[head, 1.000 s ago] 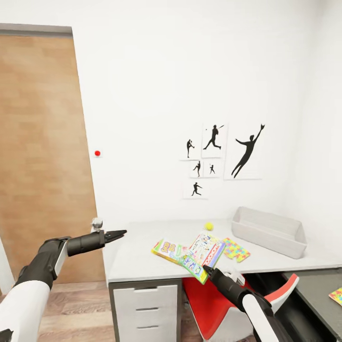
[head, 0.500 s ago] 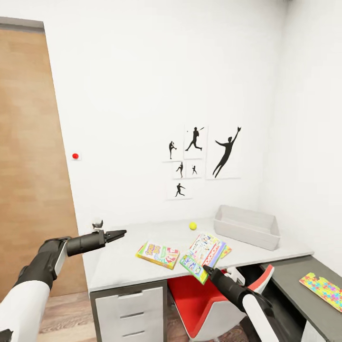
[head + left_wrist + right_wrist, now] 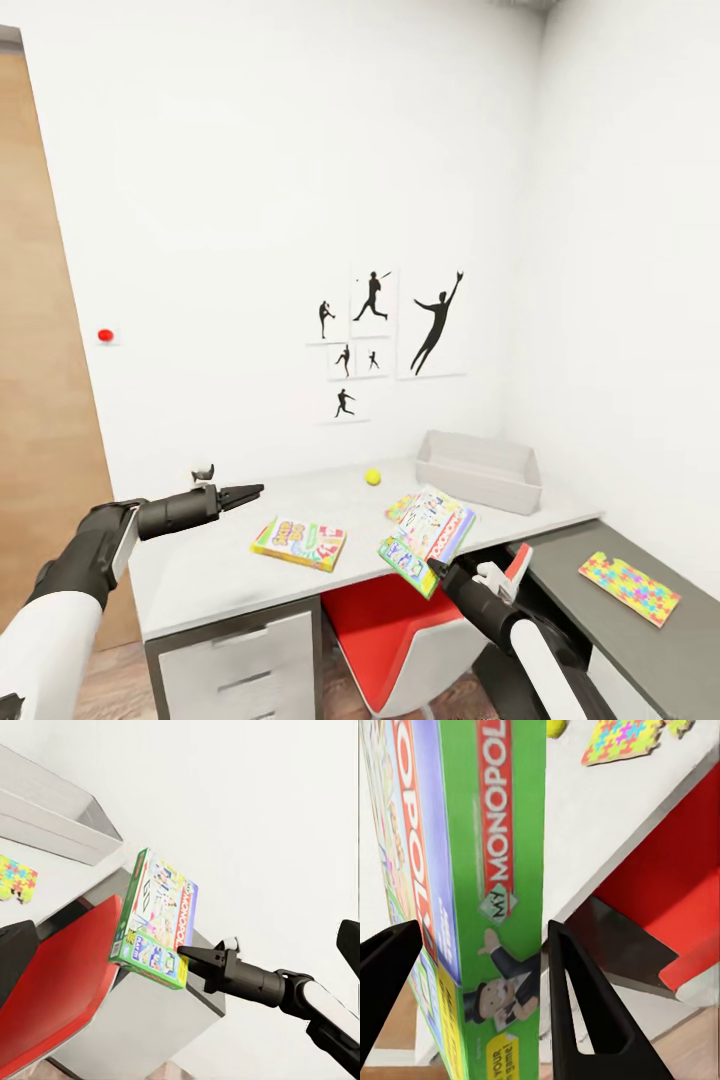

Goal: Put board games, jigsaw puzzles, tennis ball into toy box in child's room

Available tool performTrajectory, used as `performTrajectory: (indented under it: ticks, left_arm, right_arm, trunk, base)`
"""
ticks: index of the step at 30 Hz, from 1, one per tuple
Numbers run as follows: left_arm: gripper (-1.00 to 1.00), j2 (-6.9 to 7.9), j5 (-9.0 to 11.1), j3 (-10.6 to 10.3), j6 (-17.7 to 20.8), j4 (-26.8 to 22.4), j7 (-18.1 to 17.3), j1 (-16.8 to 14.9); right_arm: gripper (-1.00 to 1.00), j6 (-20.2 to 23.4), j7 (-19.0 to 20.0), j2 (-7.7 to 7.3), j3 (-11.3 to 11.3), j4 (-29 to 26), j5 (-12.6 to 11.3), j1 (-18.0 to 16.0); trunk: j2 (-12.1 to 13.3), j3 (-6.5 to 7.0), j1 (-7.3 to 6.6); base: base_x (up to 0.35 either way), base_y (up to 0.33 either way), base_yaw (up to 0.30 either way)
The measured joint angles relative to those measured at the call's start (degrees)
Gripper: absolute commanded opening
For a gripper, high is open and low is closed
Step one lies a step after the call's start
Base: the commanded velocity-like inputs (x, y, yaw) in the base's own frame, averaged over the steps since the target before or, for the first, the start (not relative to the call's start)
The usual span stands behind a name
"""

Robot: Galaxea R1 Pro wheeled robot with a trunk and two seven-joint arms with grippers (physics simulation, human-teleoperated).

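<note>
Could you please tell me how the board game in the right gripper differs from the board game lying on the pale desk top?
The Monopoly box is held off the table, tilted, clamped at its lower edge by the right gripper; the Skip-Bo box lies flat on the table, untouched. The Monopoly box is mostly white and green; the Skip-Bo box is yellow, green and red. Both are flat printed game boxes, and neither is in the toy box.

Counter (image 3: 210, 580) top: pale grey, matt, smooth; lower section dark grey, matt. Toy box (image 3: 480, 470): light grey, plastic-looking, matt. Monopoly box (image 3: 472, 892): printed cardboard, slight sheen. Skip-Bo box (image 3: 300, 543): printed card. Puzzle (image 3: 628, 587): flat, matt, bright pieces. Ball (image 3: 372, 477): yellow-green. Chair (image 3: 400, 630): red, smooth, glossy. Door (image 3: 40, 400): wood grain. Right gripper (image 3: 472, 997) fingers (image 3: 581, 1012): black, matt.
</note>
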Motion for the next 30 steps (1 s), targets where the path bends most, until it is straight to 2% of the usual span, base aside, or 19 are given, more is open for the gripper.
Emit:
performTrajectory:
  ticks: [10,21,30]
  left_arm:
    - [1.0,0.15,0.1,0.3,0.3,0.0,-0.1,0.0]
    - [1.0,0.16,0.1,0.4,0.3,0.1,-0.1,0.0]
    - [1.0,0.16,0.0,0.4,0.3,0.1,0.0,0.0]
  right_arm:
    - [-1.0,0.0,0.0,0.0,-0.1,0.0,0.2,0.0]
    - [-1.0,0.0,0.0,-0.04,-0.1,0.0,0.0,0.0]
    - [-1.0,0.1,0.0,-0.86,-0.3,-0.4,-0.2,0.0]
  trunk:
    - [0.0,0.44,0.0]
    - [0.0,0.49,0.0]
    - [0.0,0.49,0.0]
  base:
    - [0.0,0.0,-0.214]
    - [0.0,0.0,-0.012]
    - [0.0,0.0,0.0]
